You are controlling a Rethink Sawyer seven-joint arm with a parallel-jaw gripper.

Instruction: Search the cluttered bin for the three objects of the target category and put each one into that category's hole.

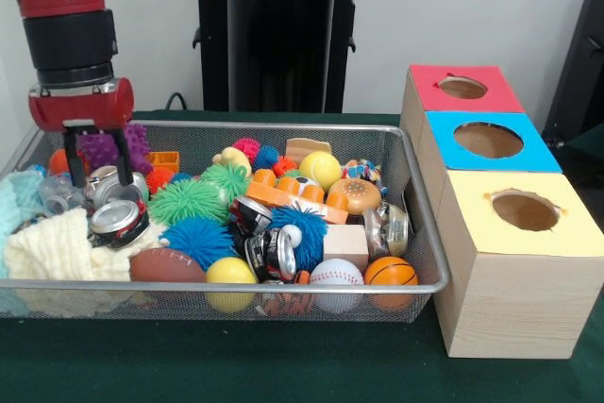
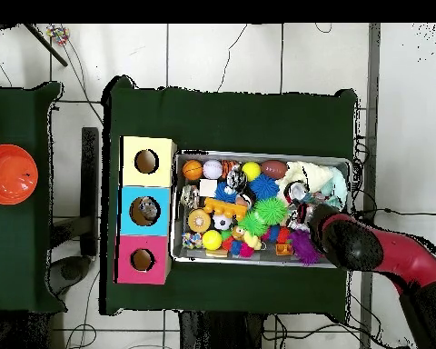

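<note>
My gripper (image 1: 99,180) hangs open over the left end of the wire bin (image 1: 283,287), its two black fingers (image 1: 72,159) spread and lowered among the clutter. A silver can (image 1: 106,182) lies between the tips, and a crushed red-and-silver can (image 1: 119,222) sits just in front. A purple spiky toy (image 1: 104,149) is behind the fingers. Two more crushed cans (image 1: 274,254) lie mid-bin. Three boxes stand to the right, each with a hole: red (image 1: 462,88), blue (image 1: 488,140), yellow (image 1: 525,210). In the overhead view the red arm (image 2: 349,240) covers the gripper.
The bin also holds green (image 1: 189,200) and blue (image 1: 199,238) spiky balls, a football (image 1: 165,264), baseball (image 1: 335,274), basketball (image 1: 390,272), yellow balls (image 1: 321,169), a wooden block (image 1: 345,244) and a cream cloth (image 1: 52,247). An orange dish (image 2: 10,173) sits on a side table.
</note>
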